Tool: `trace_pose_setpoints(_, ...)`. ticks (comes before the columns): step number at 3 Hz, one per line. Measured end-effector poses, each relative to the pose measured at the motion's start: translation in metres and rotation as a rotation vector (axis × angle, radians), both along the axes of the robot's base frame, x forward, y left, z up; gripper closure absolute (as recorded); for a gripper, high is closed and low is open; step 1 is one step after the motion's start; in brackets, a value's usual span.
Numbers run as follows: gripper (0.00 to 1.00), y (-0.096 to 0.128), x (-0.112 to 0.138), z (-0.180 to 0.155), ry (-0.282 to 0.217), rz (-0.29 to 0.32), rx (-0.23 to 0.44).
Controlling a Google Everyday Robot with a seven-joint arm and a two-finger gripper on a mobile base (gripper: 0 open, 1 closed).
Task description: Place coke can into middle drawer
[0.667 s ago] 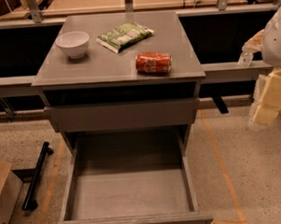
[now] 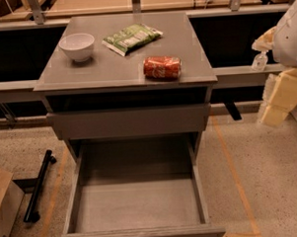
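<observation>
The coke can (image 2: 162,67) lies on its side on the grey cabinet top (image 2: 111,67), near the front right edge. The middle drawer (image 2: 137,202) is pulled out wide below, and its grey floor is bare. My gripper (image 2: 279,104) hangs at the right edge of the view, beside the cabinet and above the level of its top. It is well to the right of the can, apart from it, and holds nothing that I can see.
A white bowl (image 2: 76,46) and a green snack bag (image 2: 131,37) sit on the back of the cabinet top. Another grey drawer (image 2: 129,122) shows only its flat front. A black bar (image 2: 39,187) and a cardboard box (image 2: 4,206) lie on the floor at left.
My gripper has shifted slightly at the right edge. The can, the bowl, the bag and the drawers have not moved.
</observation>
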State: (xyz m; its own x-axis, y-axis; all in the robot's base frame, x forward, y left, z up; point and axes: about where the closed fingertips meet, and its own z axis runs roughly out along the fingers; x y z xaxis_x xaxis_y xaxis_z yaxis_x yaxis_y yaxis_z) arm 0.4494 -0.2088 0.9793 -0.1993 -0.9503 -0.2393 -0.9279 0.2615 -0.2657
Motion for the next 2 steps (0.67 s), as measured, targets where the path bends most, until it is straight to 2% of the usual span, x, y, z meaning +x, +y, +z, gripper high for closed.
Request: trace_pose_setpoints(2,0.0,0.04,0.049,-0.004,-0.054,0.095,0.076)
